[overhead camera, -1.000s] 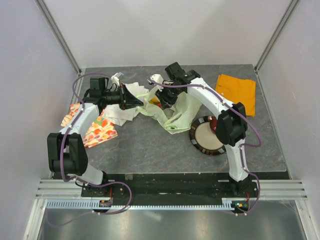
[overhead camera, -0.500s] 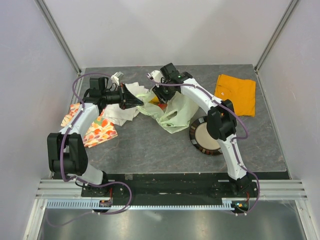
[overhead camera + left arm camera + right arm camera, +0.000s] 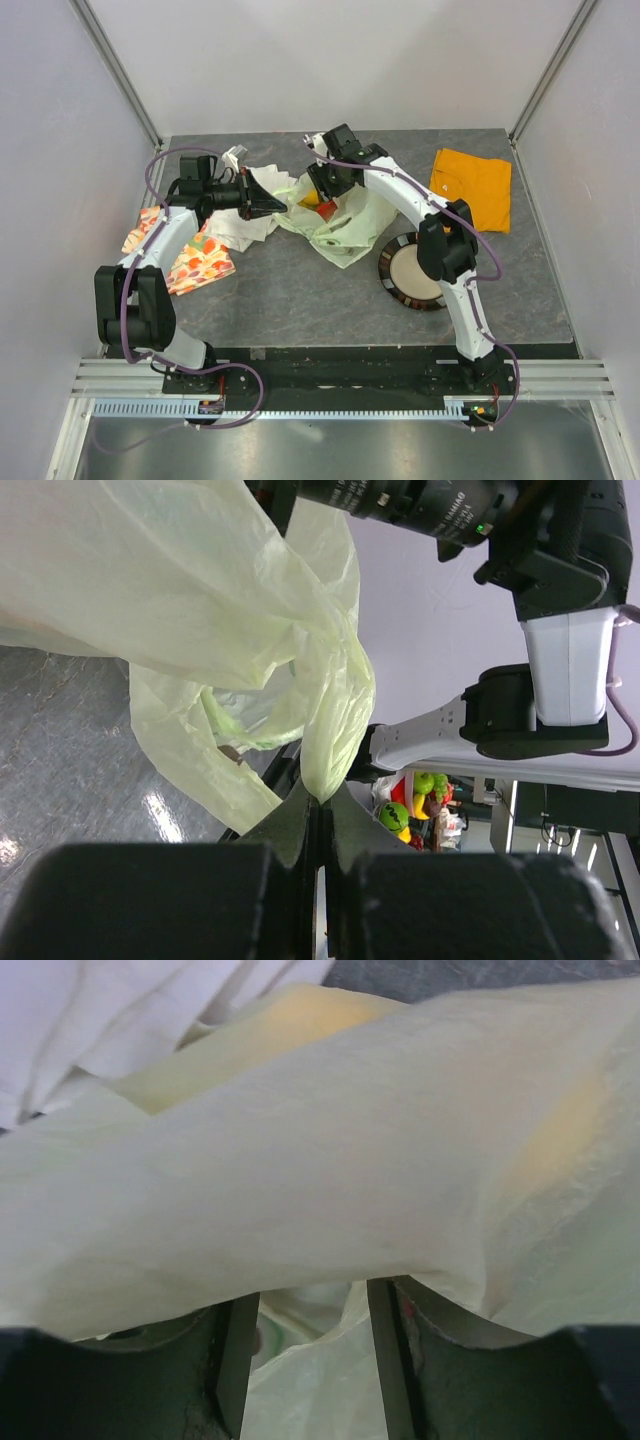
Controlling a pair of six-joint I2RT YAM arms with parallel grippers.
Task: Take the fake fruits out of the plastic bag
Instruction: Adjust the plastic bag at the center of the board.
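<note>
The pale green plastic bag [image 3: 345,228] lies crumpled at the table's middle. My left gripper [image 3: 280,205] is shut on a fold of the bag's rim [image 3: 325,770] and holds it up off the table. My right gripper [image 3: 322,188] hangs at the bag's mouth. Its jaws stand open, and bag film [image 3: 330,1160] drapes over the fingertips and hides them. Loose film also lies between the fingers [image 3: 236,1360]. A glimpse of red and yellow fake fruits [image 3: 312,201] shows at the mouth beside the right gripper. The rest of the fruits are hidden in the bag.
A dark-rimmed plate [image 3: 412,275] sits right of the bag, partly under the right arm. An orange cloth [image 3: 473,185] lies at the back right. A white cloth [image 3: 238,230] and a fruit-printed cloth [image 3: 198,262] lie under the left arm.
My right gripper moved down to the bag's mouth and its jaws spread wider. The bag's right part sank and folded flatter. The left gripper kept still.
</note>
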